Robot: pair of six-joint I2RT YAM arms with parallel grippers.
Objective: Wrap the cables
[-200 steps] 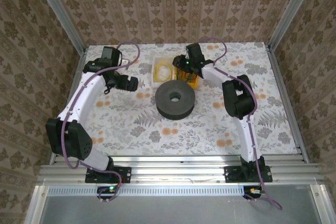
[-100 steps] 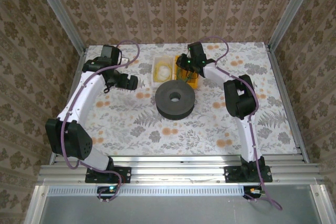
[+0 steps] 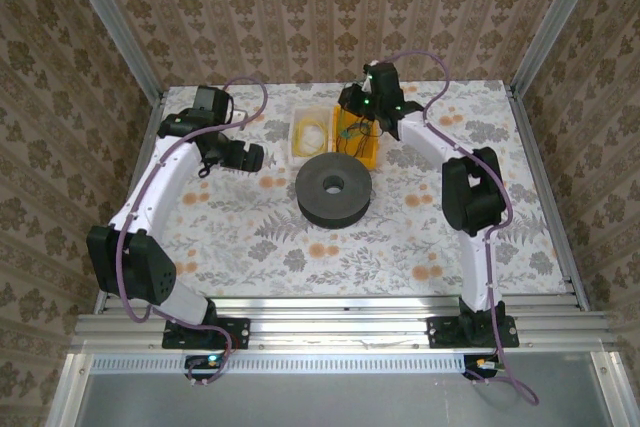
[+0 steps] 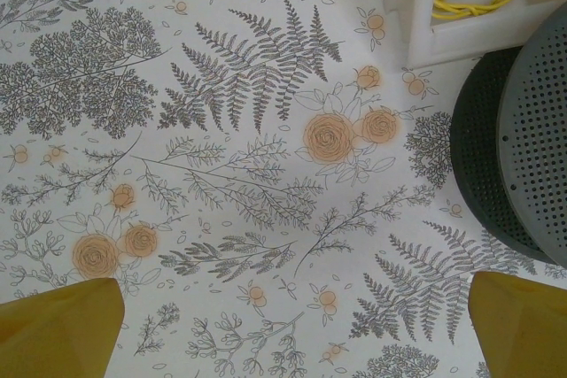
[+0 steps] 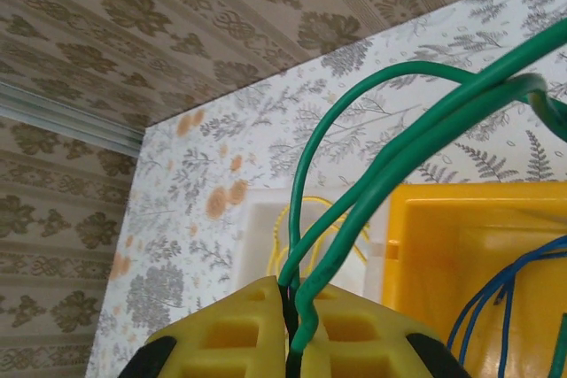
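Note:
My right gripper (image 5: 297,307) is shut on a green cable (image 5: 416,135), whose strands loop up from between the yellow fingers. In the top view this gripper (image 3: 360,112) hangs over the yellow bin (image 3: 372,154) at the back of the table. Blue cable (image 5: 496,307) lies inside that yellow bin (image 5: 443,236). A white bin (image 3: 298,147) beside it holds a coil of yellow cable (image 3: 312,134). My left gripper (image 3: 255,158) stands open over bare tablecloth, left of the bins, and its yellow fingertips (image 4: 62,329) are wide apart with nothing between them.
A wide black round spool (image 3: 333,189) lies flat in the middle of the table, in front of the two bins. From the left wrist the spool (image 4: 523,157) is at the right edge, with the white bin (image 4: 461,28) above it. Metal frame posts and patterned walls enclose the table.
My right gripper has shut on the green cable and risen from the yellow bin toward the back, drawing the cable up. The left arm has not moved.

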